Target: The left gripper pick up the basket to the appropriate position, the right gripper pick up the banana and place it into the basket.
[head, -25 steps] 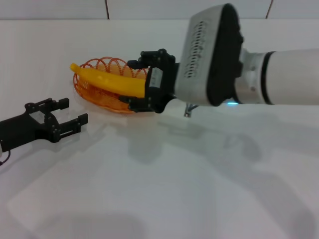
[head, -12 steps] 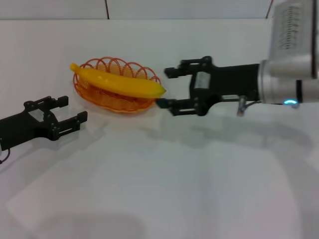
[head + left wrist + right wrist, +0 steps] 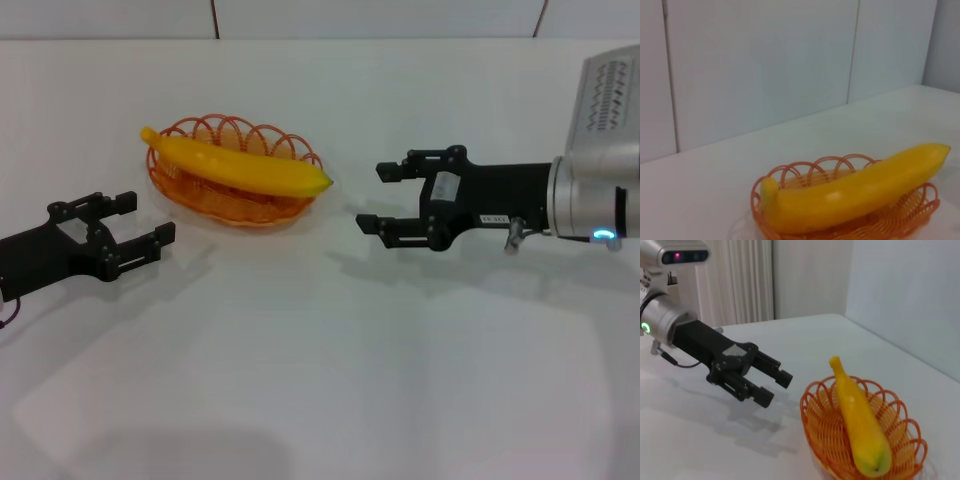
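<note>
Your banana (image 3: 240,165) lies across the basket (image 3: 232,203) at the desk's (image 3: 320,380) 11 o'clock, resting on the looped rim with both pointed ends overhanging. The right gripper (image 3: 382,198) hangs just off the fruit's 3 o'clock tip, jaws spread wide and holding nothing. Your left gripper (image 3: 142,222) sits low at the basket's 8 o'clock, jaws likewise apart and empty, close to the wire but not touching it.

The banana looks smooth, hard and light, likely slick under metal jaws; if you must lift it again, take it at the thick middle, across the curve. The wire basket looks light and springy; take it by a rim loop on the near side, and expect the long fruit to rock or roll off if you tilt it.
</note>
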You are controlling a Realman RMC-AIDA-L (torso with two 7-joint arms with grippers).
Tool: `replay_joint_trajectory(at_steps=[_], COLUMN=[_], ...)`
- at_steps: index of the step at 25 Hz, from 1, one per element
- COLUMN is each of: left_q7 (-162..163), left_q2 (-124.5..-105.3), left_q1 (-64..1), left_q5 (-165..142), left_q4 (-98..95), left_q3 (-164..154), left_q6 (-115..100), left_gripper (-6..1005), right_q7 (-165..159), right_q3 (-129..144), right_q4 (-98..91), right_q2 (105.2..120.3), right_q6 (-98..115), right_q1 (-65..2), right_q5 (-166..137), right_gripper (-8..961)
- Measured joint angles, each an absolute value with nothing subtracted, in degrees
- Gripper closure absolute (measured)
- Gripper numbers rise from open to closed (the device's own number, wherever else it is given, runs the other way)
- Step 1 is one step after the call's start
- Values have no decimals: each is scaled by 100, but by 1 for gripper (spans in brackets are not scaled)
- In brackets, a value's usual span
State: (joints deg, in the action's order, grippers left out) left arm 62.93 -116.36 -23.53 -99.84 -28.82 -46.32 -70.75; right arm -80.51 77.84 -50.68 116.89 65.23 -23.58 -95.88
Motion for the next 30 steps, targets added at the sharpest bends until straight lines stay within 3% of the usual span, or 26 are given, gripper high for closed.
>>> replay_joint_trajectory(at_steps=[30], left_q7=[6293], left_q2=[-11636], left_q1=[-2346], left_q5=[-9905], left_q4=[-2883], left_q3=[-4641], left_q6=[-7146], left_gripper=[275], right_q7=[-7555], right_q3=[7725], right_q4=[-4465], right_q2=[11691], right_q6=[6578], right_q1=[-2355], right_q5=[-9237], right_gripper=[239])
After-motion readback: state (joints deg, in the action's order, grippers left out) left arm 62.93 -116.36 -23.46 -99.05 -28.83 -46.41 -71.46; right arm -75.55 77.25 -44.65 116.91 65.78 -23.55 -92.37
